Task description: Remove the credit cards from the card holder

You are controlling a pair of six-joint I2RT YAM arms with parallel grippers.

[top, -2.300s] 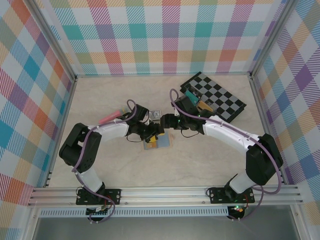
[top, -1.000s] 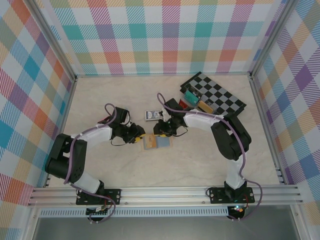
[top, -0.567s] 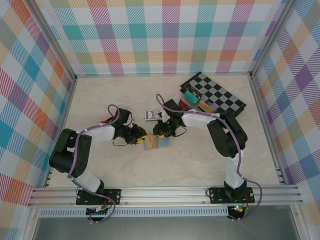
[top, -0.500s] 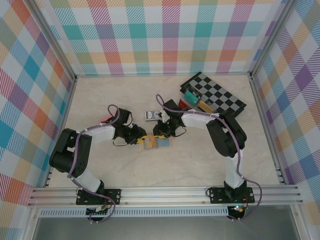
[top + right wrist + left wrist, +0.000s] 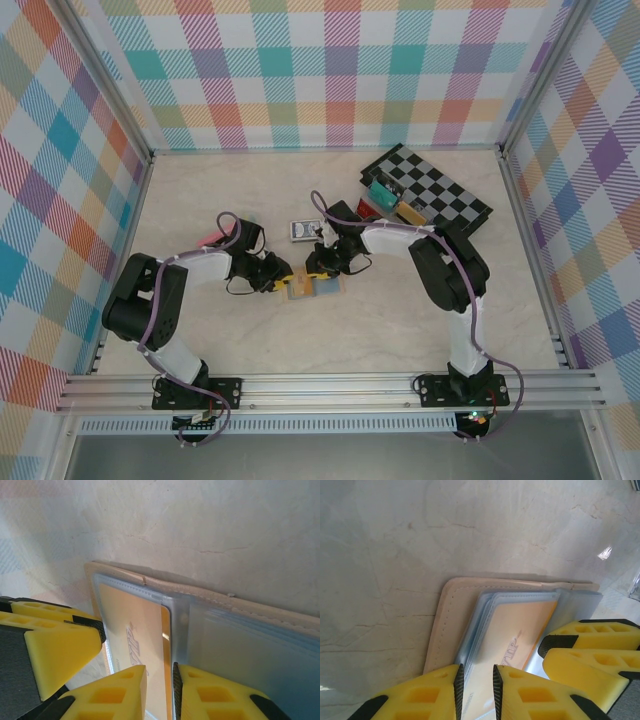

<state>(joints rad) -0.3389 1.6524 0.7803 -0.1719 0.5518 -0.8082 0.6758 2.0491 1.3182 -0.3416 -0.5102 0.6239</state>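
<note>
Card holder (image 5: 313, 285) lies spread open and flat near the middle of the counter (image 5: 400, 330), its long axis running from the left edge toward the right edge. The yellow credit card (image 5: 135, 630) sits inside a clear sleeve on the half toward the left edge, and the blue-grey half lies toward the right edge.

The left gripper (image 5: 282, 281) comes in from the left-edge side, with its tips at the outer end of the card's half. The right gripper (image 5: 318, 268) comes in from the far-edge side and rests just beside the fold, at the card's inner edge. In the wrist views the two sets of yellow fingers stand near each other, with the card between them.

Both the left gripper (image 5: 476, 669) and the right gripper (image 5: 159, 667) have their jaws part open, leaving a clear gap over the sleeve and card. Whether either is pinching anything cannot be told.

Both tips are already at the card. The coming move probably turns on which side the sleeve opens, and that is not clear.
</note>
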